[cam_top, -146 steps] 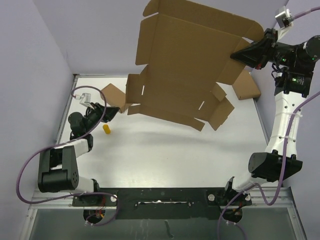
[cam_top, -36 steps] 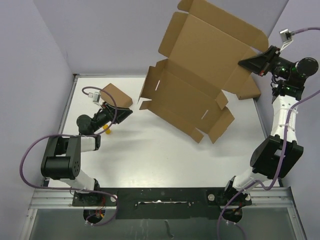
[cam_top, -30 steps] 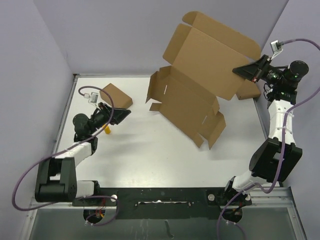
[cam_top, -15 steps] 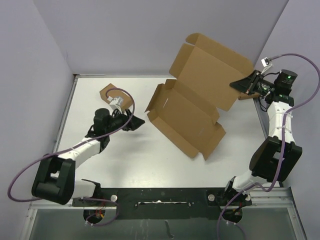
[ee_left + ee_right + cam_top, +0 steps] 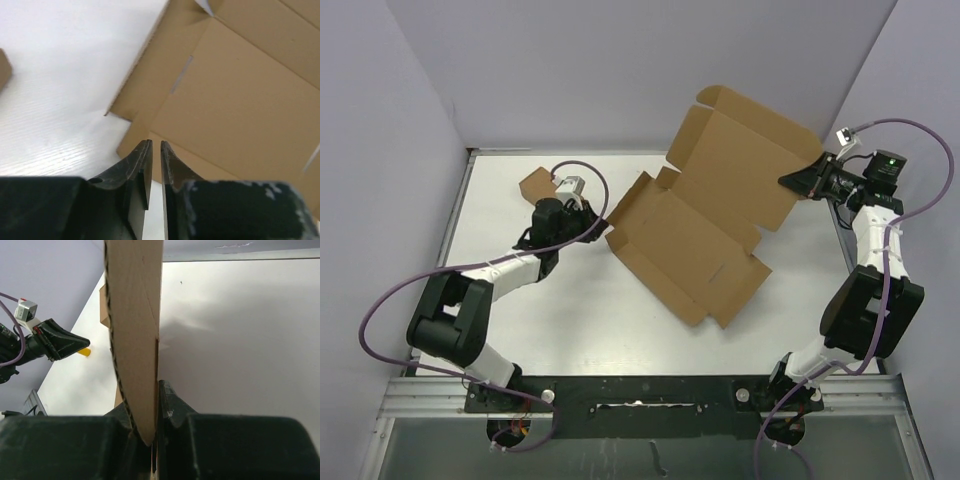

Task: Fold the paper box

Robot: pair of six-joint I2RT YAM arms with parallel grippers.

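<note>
Tabletop (image 5: 570, 320) carries lower part of paper box (image 5: 705, 215). Base panel seems to lie mid-tabletop, lid panel reared up toward far right. We judge that smooth surface lets base skid if pushed sideways.

Right gripper (image 5: 787, 181) clamped on lid's outer edge, small bite, cardboard bowed. We fear edge tearing free and lid dropping.

Left gripper (image 5: 602, 228) just beside left side flap, jaws nearly together, nothing between. So narrow, we expect it may shove flap rather than catch it.

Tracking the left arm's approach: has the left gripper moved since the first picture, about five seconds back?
Yes. The left gripper has travelled right, away from the table's left edge, and is now close to the paper box's left flap.
</note>
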